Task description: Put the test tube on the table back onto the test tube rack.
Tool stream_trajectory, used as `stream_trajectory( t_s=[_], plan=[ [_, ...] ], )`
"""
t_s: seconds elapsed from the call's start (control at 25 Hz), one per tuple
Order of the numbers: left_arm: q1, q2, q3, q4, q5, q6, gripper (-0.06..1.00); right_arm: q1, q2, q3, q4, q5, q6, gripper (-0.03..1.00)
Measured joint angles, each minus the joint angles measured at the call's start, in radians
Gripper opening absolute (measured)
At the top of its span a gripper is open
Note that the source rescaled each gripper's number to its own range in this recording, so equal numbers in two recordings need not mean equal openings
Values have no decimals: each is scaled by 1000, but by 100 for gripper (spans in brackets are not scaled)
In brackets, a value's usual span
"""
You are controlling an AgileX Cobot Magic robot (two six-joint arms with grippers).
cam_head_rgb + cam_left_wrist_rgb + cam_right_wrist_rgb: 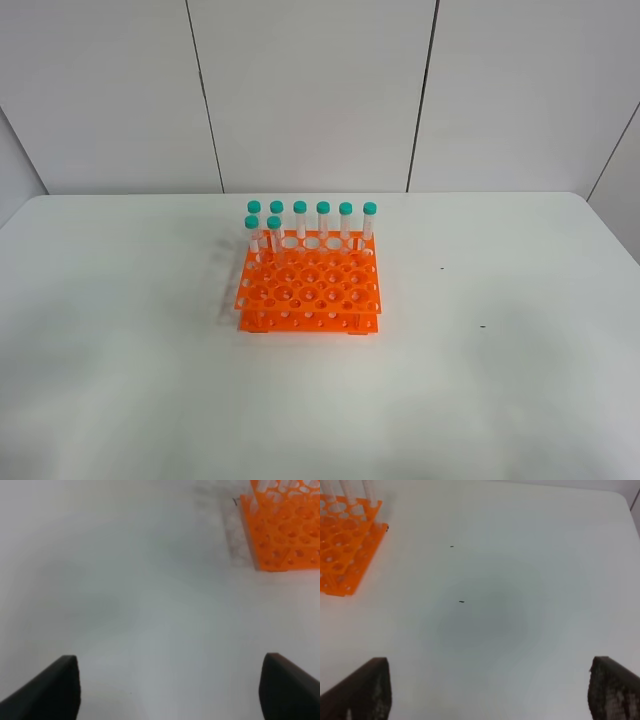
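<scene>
The orange test tube rack [308, 285] stands at the middle of the white table [500, 390]. Several clear test tubes with teal caps [323, 220] stand upright in its back rows. No test tube lies on the table in any view. Neither gripper shows in the exterior high view. My left gripper [170, 660] is open and empty above bare table, with the rack [282, 527] well away from it. My right gripper [490, 661] is open and empty above bare table, with the rack [345, 545] and the lower ends of some tubes [350, 490] well away from it.
A white panelled wall [310, 90] rises behind the table's far edge. A few small dark specks [461, 601] mark the table to the right of the rack.
</scene>
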Motion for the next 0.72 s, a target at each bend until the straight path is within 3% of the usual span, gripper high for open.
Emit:
stream_trajectory(
  t_s=[0.72],
  plan=[
    [0, 0, 0, 1, 0, 0, 100, 0, 0, 0, 0, 0, 0, 85]
  ],
)
